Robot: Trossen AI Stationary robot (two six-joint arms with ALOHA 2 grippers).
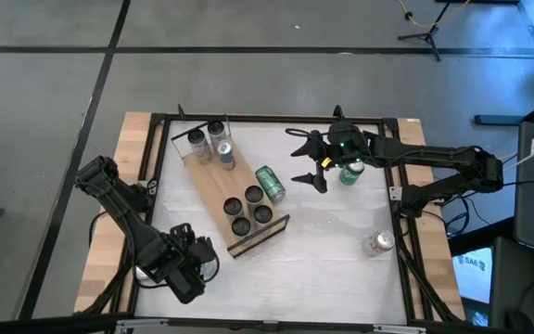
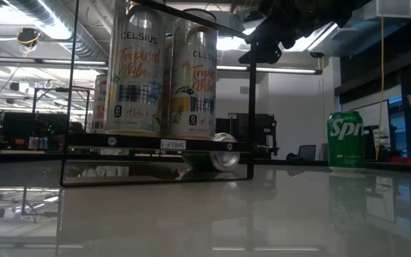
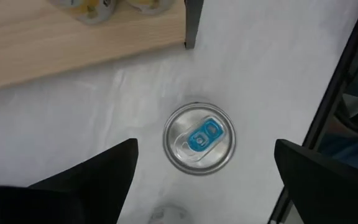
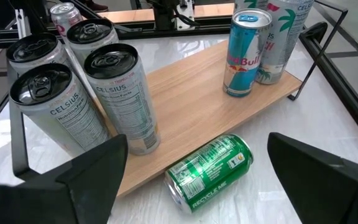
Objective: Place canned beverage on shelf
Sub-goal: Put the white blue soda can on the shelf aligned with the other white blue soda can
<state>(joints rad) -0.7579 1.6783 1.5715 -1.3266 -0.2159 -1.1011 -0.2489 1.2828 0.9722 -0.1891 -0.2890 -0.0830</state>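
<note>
High view: long light-wood shelf (image 1: 222, 190) with dark edges lying diagonally on the white tabletop (image 1: 332, 250). Four dark-topped silver cans (image 1: 251, 208) grouped at its near end, three more cans (image 1: 211, 141) at the far end, bare board between. Green can on its side (image 1: 270, 183) resting on the tabletop just beside the shelf's right edge. Right pincer (image 1: 311, 165) released, fingers spread, poised close to that fallen can. Upright green can (image 1: 351, 172) partly under the right arm. Pink-and-silver can (image 1: 377, 243) standing near the tabletop's right edge, well apart from the rest. Left pincer (image 1: 193, 263) at the near left corner, beside the shelf's near end.

Low view: two tall Celsius cans (image 2: 161, 71) standing on the shelf (image 2: 155, 143), raised on a thin dark wire frame. Fallen green can (image 2: 209, 158) seen end-on behind the frame. Green Sprite can (image 2: 345, 140) upright to the right.

Left wrist view: left pincer (image 3: 204, 174) released, dark fingers (image 3: 98, 174) wide on either side of a silver can top with a blue tab (image 3: 199, 137), not touching it. Shelf corner (image 3: 73, 37) close by.

Right wrist view: right pincer (image 4: 197, 180) released above the fallen green can (image 4: 210, 171), which lies against the shelf (image 4: 191, 99). Silver Celsius cans (image 4: 79, 87) on one end, blue-and-silver Red Bull can (image 4: 246, 53) on the other.
</note>
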